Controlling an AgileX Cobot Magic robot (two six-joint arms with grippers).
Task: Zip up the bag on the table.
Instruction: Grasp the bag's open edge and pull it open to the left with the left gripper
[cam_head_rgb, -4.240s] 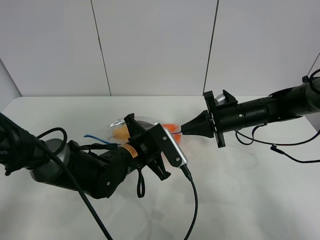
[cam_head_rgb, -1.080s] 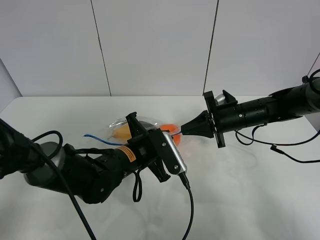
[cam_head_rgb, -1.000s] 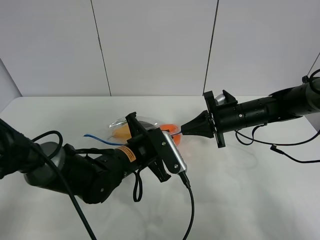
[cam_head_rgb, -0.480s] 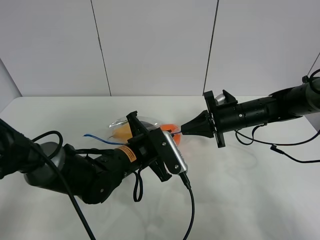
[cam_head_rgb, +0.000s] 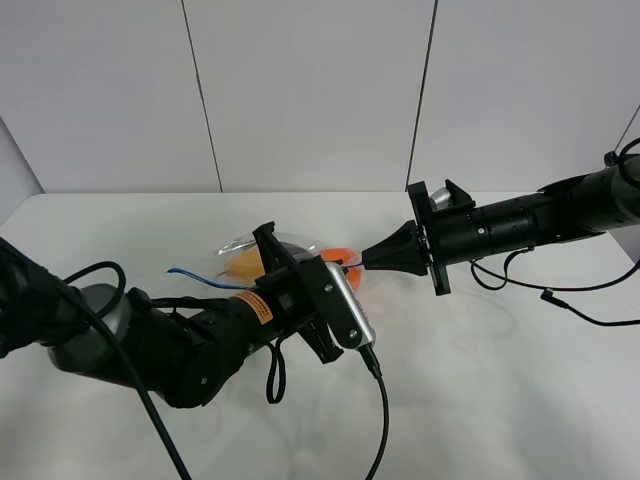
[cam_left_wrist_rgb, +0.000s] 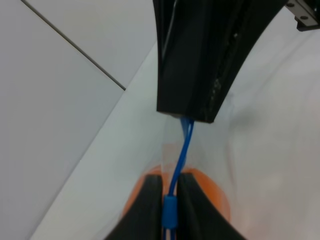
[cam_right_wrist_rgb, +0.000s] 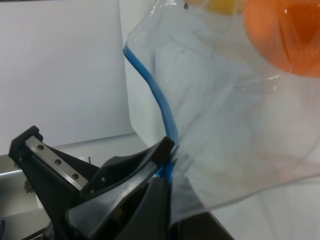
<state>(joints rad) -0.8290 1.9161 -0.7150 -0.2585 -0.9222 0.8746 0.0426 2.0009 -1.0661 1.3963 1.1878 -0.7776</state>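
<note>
The clear bag (cam_head_rgb: 243, 262) lies on the white table (cam_head_rgb: 500, 380), with an orange (cam_head_rgb: 340, 254) and a yellow pear (cam_head_rgb: 240, 264) inside. Its blue zipper strip (cam_head_rgb: 195, 276) trails to the left. In the left wrist view my left gripper (cam_left_wrist_rgb: 170, 212) is shut on the blue zipper slider (cam_left_wrist_rgb: 169, 214), with the strip (cam_left_wrist_rgb: 185, 142) running up to my right gripper (cam_left_wrist_rgb: 186, 118). My right gripper (cam_head_rgb: 367, 262) is shut on the end of the strip; the right wrist view shows its tips (cam_right_wrist_rgb: 167, 172) pinching the strip (cam_right_wrist_rgb: 155, 92) beside the bag film. The two grippers are close together.
A black cable (cam_head_rgb: 385, 410) hangs from the left wrist across the front of the table. Thin cables (cam_head_rgb: 560, 300) lie under the right arm. A white panelled wall (cam_head_rgb: 310, 90) stands behind the table.
Since 4.2 s ago my left arm has shifted slightly left and more blue strip shows at the left. Over the last second nothing has visibly moved.
</note>
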